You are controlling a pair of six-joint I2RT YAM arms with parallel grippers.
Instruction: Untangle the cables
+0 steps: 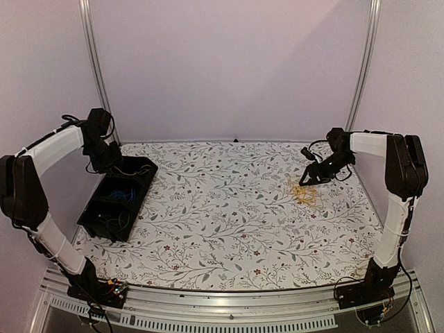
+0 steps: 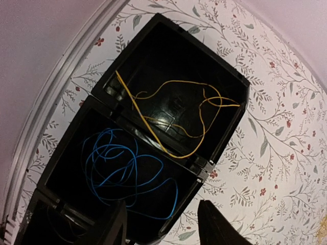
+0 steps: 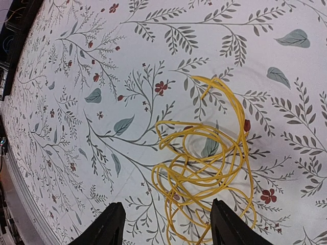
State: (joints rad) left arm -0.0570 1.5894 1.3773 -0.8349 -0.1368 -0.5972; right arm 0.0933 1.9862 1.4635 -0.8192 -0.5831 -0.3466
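A black tray (image 2: 232, 109) with compartments lies at the table's left side. One compartment holds a loose yellow cable (image 2: 179, 115), and the one beside it holds a coiled blue cable (image 2: 120, 173). My left gripper (image 2: 163, 227) hangs open above the tray's edge with nothing between its fingers (image 2: 217, 224). In the top view it (image 1: 111, 161) is over the tray's far end. On the right, a tangle of yellow cable (image 3: 204, 173) lies on the flowered cloth. My right gripper (image 3: 166, 229) stands open just above and short of it, touching nothing.
The tray (image 1: 143, 200) runs slantwise along the left edge of the flowered tablecloth (image 1: 222, 222). The yellow tangle (image 1: 305, 194) sits near the back right, under the right gripper (image 1: 309, 177). White walls and metal posts close in the back and sides.
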